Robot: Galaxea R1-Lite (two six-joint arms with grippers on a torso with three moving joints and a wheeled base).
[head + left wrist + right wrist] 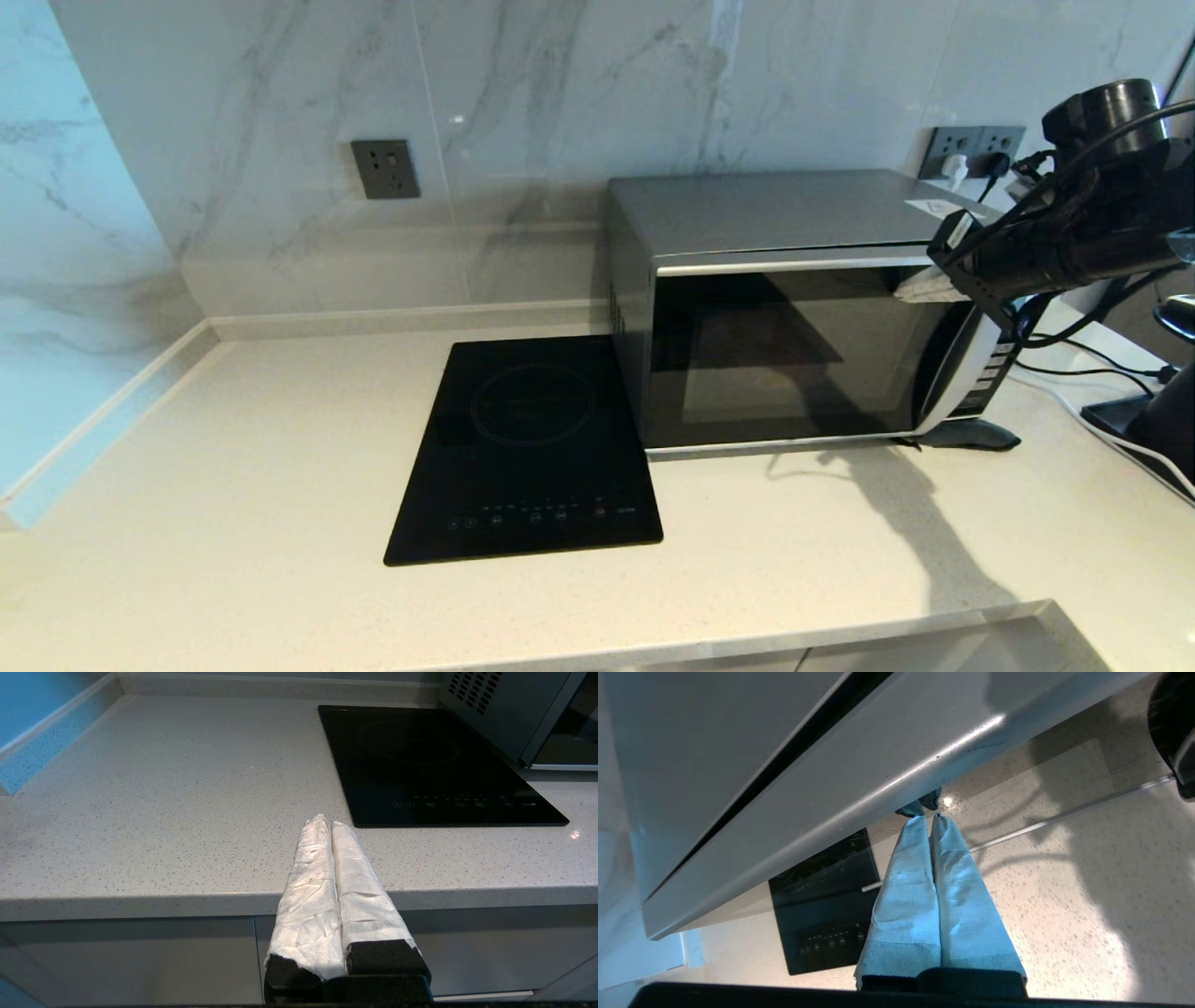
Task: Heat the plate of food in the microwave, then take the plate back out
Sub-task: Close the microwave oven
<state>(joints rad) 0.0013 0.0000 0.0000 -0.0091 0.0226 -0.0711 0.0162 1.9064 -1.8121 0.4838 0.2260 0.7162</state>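
The silver microwave (775,210) stands at the back right of the counter with its dark glass door slightly ajar. No plate of food shows in any view; nothing can be made out behind the glass. My right gripper (910,287) is shut and empty. Its wrapped fingertips (920,821) touch the upper right corner of the door glass, just under the door's silver top edge (831,788) and beside the curved handle (962,373). My left gripper (326,822) is shut and empty. It hangs in front of the counter's front edge, out of the head view.
A flat black induction hob (527,448) lies on the counter right beside the microwave's left side. Cables (1102,350) and a black stand (1134,415) sit to the right of the microwave. Wall sockets (385,169) are on the marble backsplash.
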